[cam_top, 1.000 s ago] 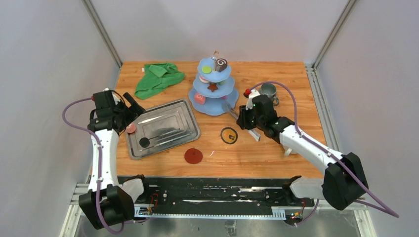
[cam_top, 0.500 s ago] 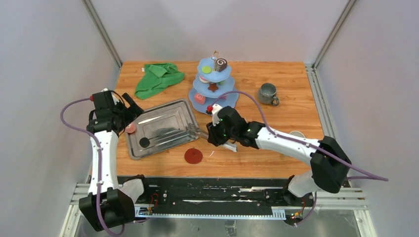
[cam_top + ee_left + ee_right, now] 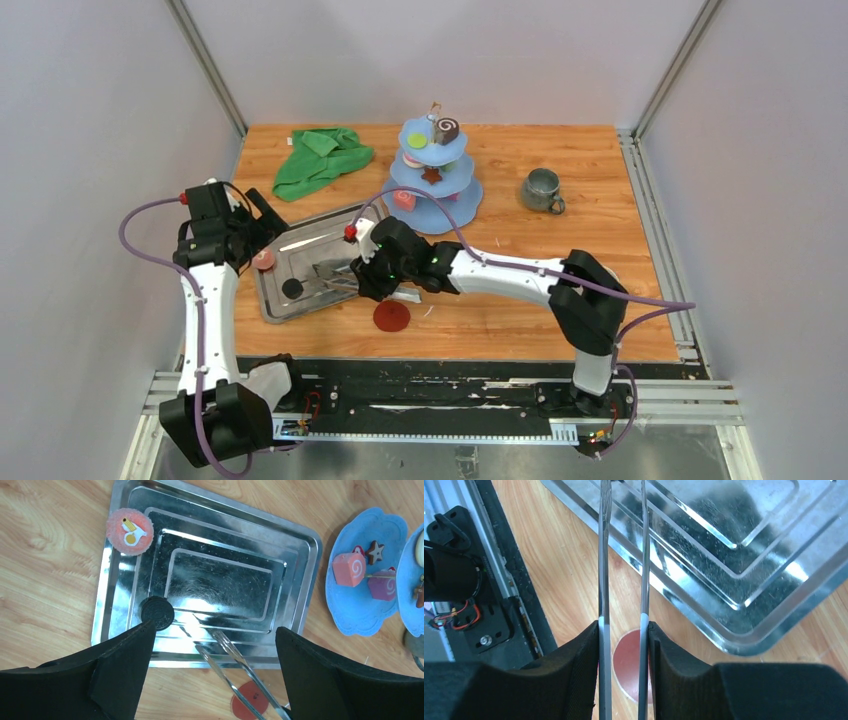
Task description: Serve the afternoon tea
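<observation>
Your left arm (image 3: pixel 205 300) stands bent forward, left gripper (image 3: pixel 212 635) spread wide and empty, while your right arm (image 3: pixel 500 270) stretches across to the left (forearm low), right gripper (image 3: pixel 624 630) pinching thin metal tongs (image 3: pixel 604 555).

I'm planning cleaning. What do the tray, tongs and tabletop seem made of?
Tray: likely stainless steel, polished; mirror-like glare, fine scratches. Tongs: probably metal too; thin shiny strips. Tabletop: wood or wood-look laminate; visible grain, smooth finish.

shiny metal tray (image 3: pixel 220 580), matt wood tbl (image 3: pixel 45 580)
</observation>
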Controlling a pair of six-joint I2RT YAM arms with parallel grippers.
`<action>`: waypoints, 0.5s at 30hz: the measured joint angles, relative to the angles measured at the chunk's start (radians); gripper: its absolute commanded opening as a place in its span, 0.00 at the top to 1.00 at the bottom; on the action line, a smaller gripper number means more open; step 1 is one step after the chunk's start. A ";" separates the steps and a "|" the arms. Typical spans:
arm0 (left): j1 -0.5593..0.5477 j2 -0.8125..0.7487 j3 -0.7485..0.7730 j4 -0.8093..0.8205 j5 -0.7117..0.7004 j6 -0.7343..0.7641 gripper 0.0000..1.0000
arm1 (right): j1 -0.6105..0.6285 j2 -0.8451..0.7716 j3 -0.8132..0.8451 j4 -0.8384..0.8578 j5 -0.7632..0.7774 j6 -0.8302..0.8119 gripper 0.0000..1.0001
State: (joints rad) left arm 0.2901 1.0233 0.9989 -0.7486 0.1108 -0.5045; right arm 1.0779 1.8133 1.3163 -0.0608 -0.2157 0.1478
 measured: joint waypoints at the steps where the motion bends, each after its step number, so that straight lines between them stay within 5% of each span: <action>1: 0.000 0.001 0.006 -0.005 -0.003 0.000 0.05 | 0.002 0.019 0.016 0.002 -0.002 -0.007 0.61; 15: 0.000 0.010 0.035 -0.012 -0.015 0.001 0.05 | 0.035 0.177 0.119 -0.026 0.000 -0.125 0.58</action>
State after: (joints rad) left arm 0.2901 1.0332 1.0344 -0.7605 0.0959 -0.5037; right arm 1.1130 1.9903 1.4357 -0.0864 -0.2161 0.0231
